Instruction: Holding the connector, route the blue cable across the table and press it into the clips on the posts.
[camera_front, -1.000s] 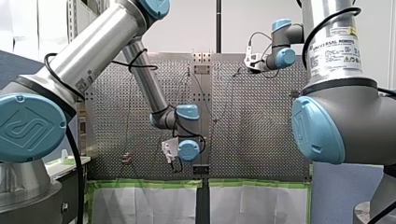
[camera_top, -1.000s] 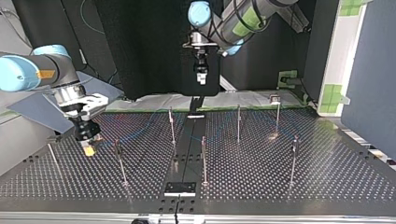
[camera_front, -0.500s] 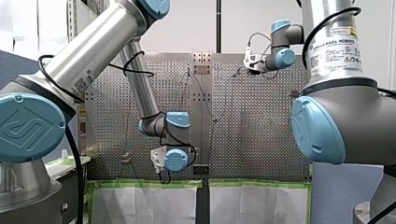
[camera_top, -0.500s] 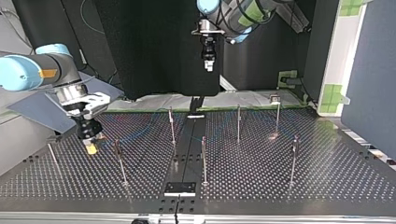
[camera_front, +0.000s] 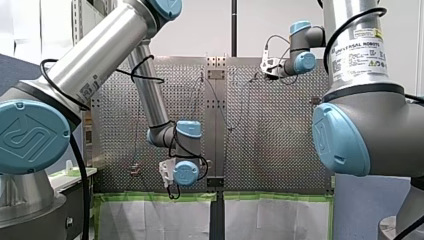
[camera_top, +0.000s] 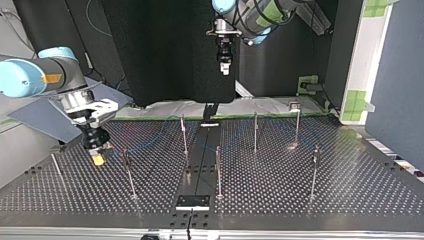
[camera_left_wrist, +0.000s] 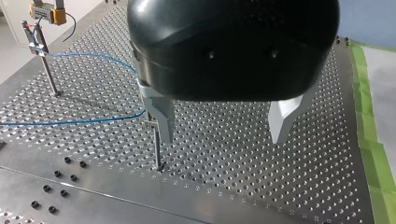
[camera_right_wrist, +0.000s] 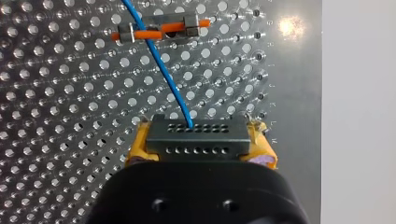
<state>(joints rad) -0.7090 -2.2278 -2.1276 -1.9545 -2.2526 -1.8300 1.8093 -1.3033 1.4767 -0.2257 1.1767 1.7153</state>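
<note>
In the right wrist view my right gripper is shut on the dark multi-hole connector between its yellow pads. The blue cable runs from the connector ahead through an orange-lined clip on a post top. In the top view that gripper hangs low beside a post at the left. My left gripper is open and holds nothing; a post stands next to one finger. It hangs high above the table's far edge. The cable curves beyond it.
Several thin upright posts stand across the perforated table, with a dark strip down its middle. Green tape lines the table's edge. My left wrist sits low near the front view's taped edge.
My left gripper has risen and drawn back toward the table's far edge in the top view. My right gripper has barely moved and keeps its hold on the connector.
</note>
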